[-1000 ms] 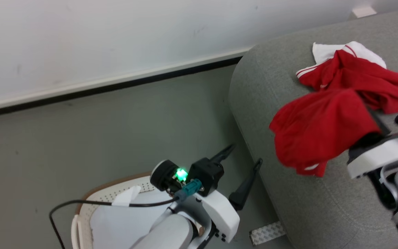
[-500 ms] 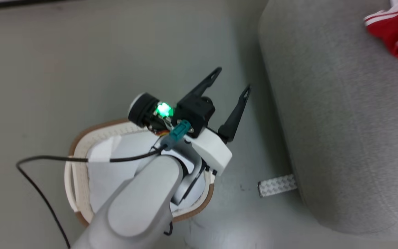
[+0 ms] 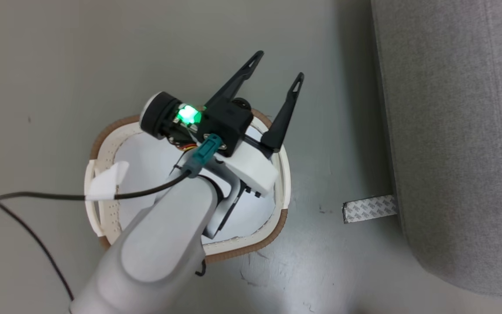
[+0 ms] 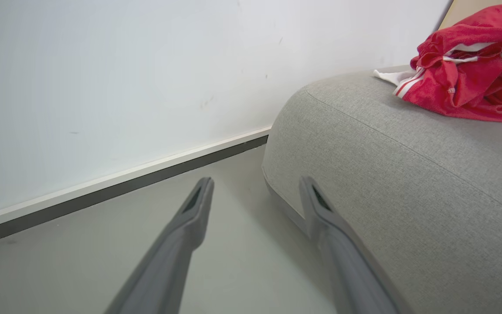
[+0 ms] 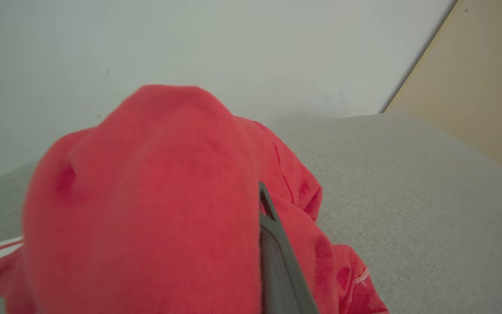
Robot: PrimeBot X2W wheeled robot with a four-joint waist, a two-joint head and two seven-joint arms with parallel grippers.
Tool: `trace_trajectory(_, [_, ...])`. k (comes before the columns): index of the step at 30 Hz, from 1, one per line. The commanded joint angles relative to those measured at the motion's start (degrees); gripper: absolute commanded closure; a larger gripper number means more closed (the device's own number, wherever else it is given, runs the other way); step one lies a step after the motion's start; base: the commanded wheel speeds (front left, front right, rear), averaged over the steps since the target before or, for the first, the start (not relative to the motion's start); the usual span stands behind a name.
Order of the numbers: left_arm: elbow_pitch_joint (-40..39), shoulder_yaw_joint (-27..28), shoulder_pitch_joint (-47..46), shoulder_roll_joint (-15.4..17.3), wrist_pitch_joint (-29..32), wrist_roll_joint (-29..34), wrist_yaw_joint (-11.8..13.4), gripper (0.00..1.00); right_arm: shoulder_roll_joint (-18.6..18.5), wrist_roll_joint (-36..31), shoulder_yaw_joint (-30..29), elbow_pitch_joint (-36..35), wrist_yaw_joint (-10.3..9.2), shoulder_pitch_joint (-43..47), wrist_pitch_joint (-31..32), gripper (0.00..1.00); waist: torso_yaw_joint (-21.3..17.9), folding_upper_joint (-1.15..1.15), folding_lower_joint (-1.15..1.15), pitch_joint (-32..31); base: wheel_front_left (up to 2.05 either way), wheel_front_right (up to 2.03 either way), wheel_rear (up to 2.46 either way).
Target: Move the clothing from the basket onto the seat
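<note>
In the head view the basket (image 3: 96,148) stands on the floor at the left. What shows of its inside is plain white, though the left arm hides much of it, so I cannot be sure nothing lies underneath. The left gripper (image 3: 277,67) hangs over the basket's far rim, its two fingers spread wide with nothing between them. To the right, a strip of patterned tape (image 3: 368,208) lies on the floor, reaching the foot of the seat (image 3: 451,131).

In the left wrist view the clothing (image 4: 473,74) lies in a crumpled red heap on top of the seat, near its rounded end. Further right, above the seat cushion, the right gripper (image 5: 255,196) is closed to a narrow pinch on red cloth draped over it. One dark finger shows beside the folds.

The cloth looks light, soft and limp. It will likely sag and trail from any hold, and may snag on a fingertip on release. A pinch on a bunched fold or a thick hem should hold best, while a single flat layer might slip.
</note>
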Motion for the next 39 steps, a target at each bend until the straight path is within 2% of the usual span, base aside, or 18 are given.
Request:
trace_trajectory(1, [0.1, 0.4, 0.6, 0.7, -0.7, 0.1, 0.2, 0.00, 0.5, -0.9, -0.4, 0.0, -0.15, 1.6, -0.5, 0.52, -0.2, 0.00, -0.02, -0.6, 0.00, 0.00, 0.00])
trace_trajectory(2, [0.4, 0.6, 1.0, 1.1, -1.0, -0.3, 0.3, 0.00, 1.7, -0.1, -1.4, -1.4, -0.15, 2.0, -0.4, 0.00, -0.4, 0.00, -0.02, -1.1, 0.00, 0.00, 0.00])
trace_trajectory(7, [1.6, 2.2, 3.9, 2.7, -3.3, -2.1, 0.7, 0.00, 4.9, -1.5, -3.4, -7.9, -0.15, 9.2, -0.4, 0.00, -1.5, 0.00, -0.02, -5.1, 0.00, 0.00, 0.00])
trace_trajectory(19, [6.4, 6.4, 15.6, 4.9, -8.6, -7.8, 3.5, 0.00, 12.9, -8.0, 0.3, -29.1, -0.15, 31.2, -0.4, 0.00, -1.9, 0.00, -0.02, -21.0, 0.00, 0.00, 0.00])
trace_trajectory(27, [10.2, 9.9, 24.7, 3.8, -11.0, -11.5, 4.8, 0.00, 20.4, -11.7, -0.3, -41.1, -0.15, 47.3, -0.4, 0.00, 3.1, 0.00, -0.02, -32.0, 0.00, 0.00, 0.00])
trace_trajectory(33, [10.6, 13.2, 32.6, 3.6, -11.3, -12.5, 5.6, 0.00, 24.6, -12.7, 3.7, -45.2, -0.15, 58.2, -0.4, 0.00, 6.6, 0.00, -0.02, -38.2, 0.00, 0.00, 0.00])
trace_trajectory(39, [8.3, 17.8, 40.0, 3.3, -11.3, -11.7, 5.7, 0.00, 27.4, -12.7, 5.6, -46.8, -0.15, 63.9, -0.4, 0.00, 8.4, 0.00, -0.02, -40.7, 0.00, 0.00, 0.00])
